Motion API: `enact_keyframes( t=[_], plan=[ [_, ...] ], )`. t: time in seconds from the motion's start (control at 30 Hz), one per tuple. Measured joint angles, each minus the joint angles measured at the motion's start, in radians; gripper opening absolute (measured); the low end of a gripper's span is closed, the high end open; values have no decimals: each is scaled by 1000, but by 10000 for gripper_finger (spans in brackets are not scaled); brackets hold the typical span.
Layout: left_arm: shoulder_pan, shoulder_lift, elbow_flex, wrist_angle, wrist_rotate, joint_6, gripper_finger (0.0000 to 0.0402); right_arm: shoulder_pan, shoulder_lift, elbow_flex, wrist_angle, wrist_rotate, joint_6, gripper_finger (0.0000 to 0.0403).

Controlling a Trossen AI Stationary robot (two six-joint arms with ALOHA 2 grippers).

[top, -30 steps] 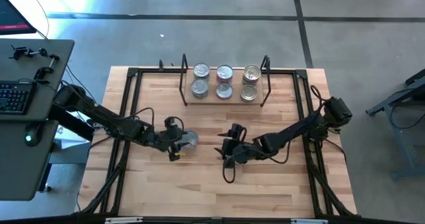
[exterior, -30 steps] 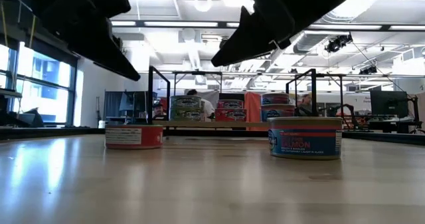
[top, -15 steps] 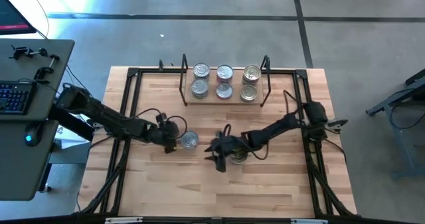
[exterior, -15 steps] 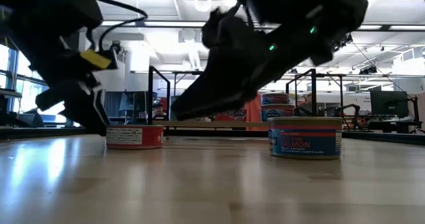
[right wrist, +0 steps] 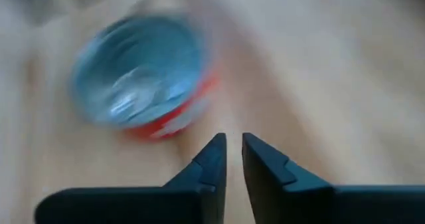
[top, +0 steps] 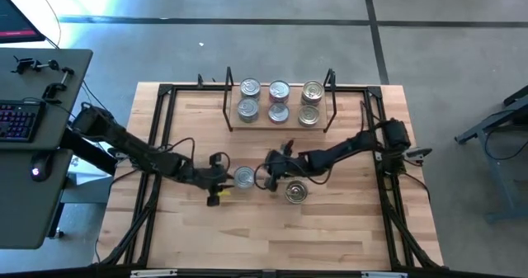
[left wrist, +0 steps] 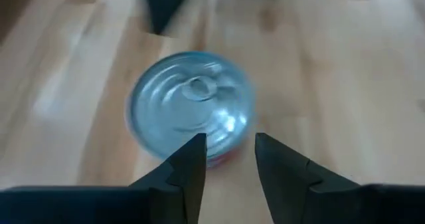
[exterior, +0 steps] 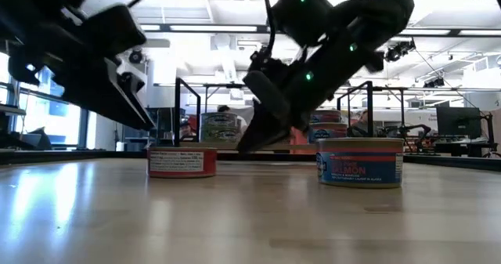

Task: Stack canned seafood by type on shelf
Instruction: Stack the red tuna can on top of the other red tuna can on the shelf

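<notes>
A silver-lidded can with a red label (top: 243, 176) stands on the table's middle. My left gripper (left wrist: 229, 151) is low at its left side, fingers a little apart, with nothing between them. My right gripper (right wrist: 234, 151) hangs shut just right of that can (right wrist: 139, 74), apart from it. A gold-lidded can with a blue label (top: 297, 193) stands nearer and to the right. The shelf (top: 228, 105) at the far side carries several cans (top: 279, 101) in two rows of three stacks. My left gripper comes in low from the table's left, slanting down. One fingertip (left wrist: 196, 147) is above the red-labelled can's rim, at its left side. The can stands upright on the table.
A black metal frame (top: 161, 146) runs around the tabletop, and both arms reach in over it. A desk with a keyboard (top: 21, 117) stands left of the table. Bare wood (top: 272, 237) lies toward the near edge.
My left gripper has drawn back, then gone toward the table's right edge, and the red-labelled can has slid a little rightward in front of it. My right gripper has left the blue-labelled can, which stayed put, and moved toward the far edge, beside the red-labelled can.
</notes>
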Motion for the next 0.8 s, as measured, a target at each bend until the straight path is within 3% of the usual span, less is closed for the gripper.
enact_keyframes(
  t=[0.07,0.13,0.23,0.3,0.37,0.6,0.8],
  plan=[
    [-24,0,16,-19,-3,9,117,7,-26,0,-24,105,15,30],
    [-43,0,40,-111,-39,2,115,12,-39,0,-28,93,-21,25],
    [-35,0,74,-324,-176,-171,109,26,-40,0,-14,-130,-90,19],
    [0,0,69,-396,-197,-243,100,35,-24,0,31,-273,-92,16],
    [32,5,36,-351,-165,-233,86,45,5,1,80,-339,-93,12],
    [108,42,-86,119,-94,-52,40,38,76,0,204,-312,-55,2],
    [119,51,-87,163,-27,-11,16,3,77,1,191,-303,-21,0]
  ],
)
